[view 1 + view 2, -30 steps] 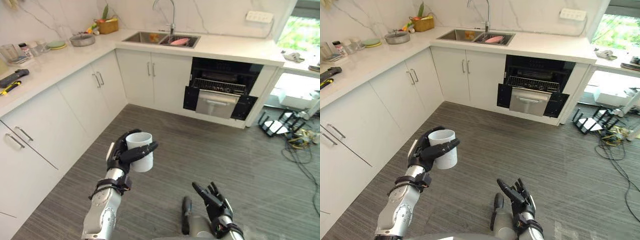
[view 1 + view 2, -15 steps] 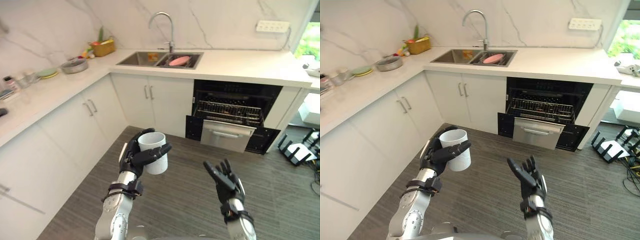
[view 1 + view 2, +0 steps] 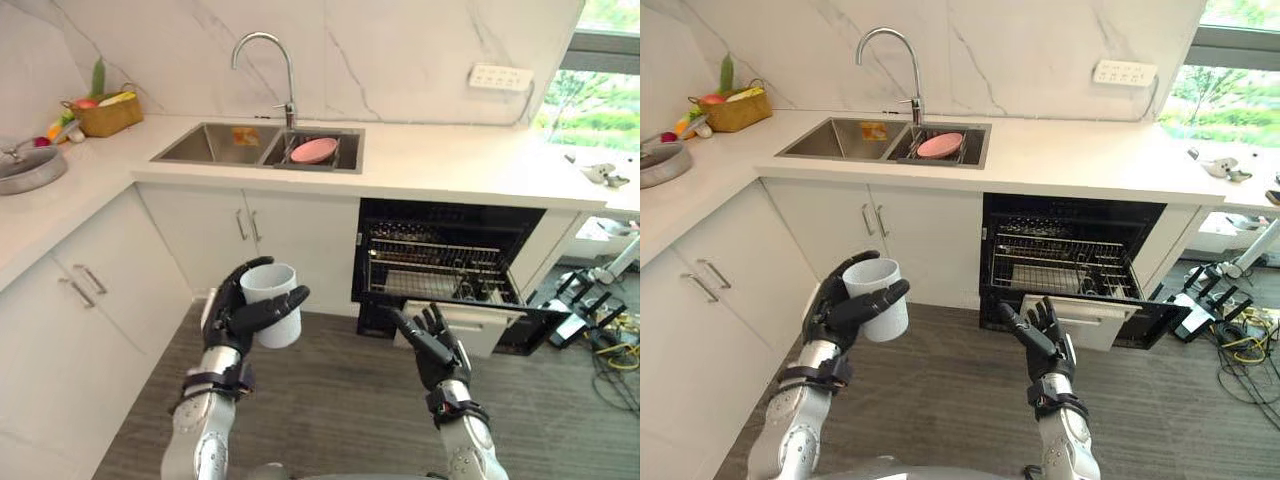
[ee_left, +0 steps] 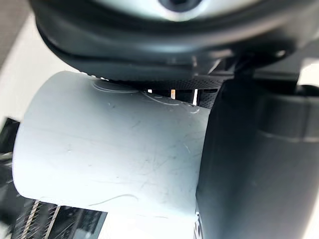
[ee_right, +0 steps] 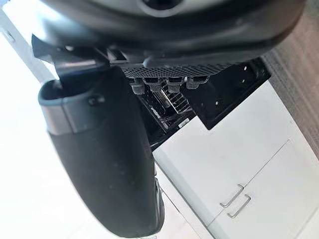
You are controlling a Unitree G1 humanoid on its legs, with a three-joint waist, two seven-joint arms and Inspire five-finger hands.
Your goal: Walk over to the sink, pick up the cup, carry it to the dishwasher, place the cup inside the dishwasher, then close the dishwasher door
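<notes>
**Closer to the open dishwasher, cup in the left hand**

Nearer than half a second ago, the worktop, sink and dishwasher now sit larger in the head views. The camera has moved forward, not the things. Both hands keep much the same pose as before.

The left hand (image 3: 232, 318) is raised in front of the white cabinet doors (image 3: 250, 235), its fingers and thumb curled round a plain white cup (image 3: 272, 303). The cup is upright with its mouth open to the top, off every surface. In the left wrist view the cup's scuffed wall (image 4: 109, 154) lies against the palm, with the thumb (image 4: 249, 169) pressed along its side.

The right hand (image 3: 432, 345) is held up to the right of the cup, well apart from it. Its fingers are straight and spread, and it holds nothing. It hangs over the grey floor (image 3: 340, 400), just in front of the dishwasher.

The dishwasher (image 3: 450, 255) is built in under the worktop (image 3: 450, 165), to the right of the sink. Its door (image 3: 470, 325) is lowered, and a wire rack (image 3: 440, 268) shows inside.

The steel sink (image 3: 210, 143) holds a pink dish (image 3: 314, 150) in its right basin, under a curved faucet (image 3: 262, 50). A wicker basket (image 3: 105, 112) and a metal pot (image 3: 25, 168) stand on the worktop at far left. A wall socket (image 3: 497, 77) is set above the dishwasher.
</notes>
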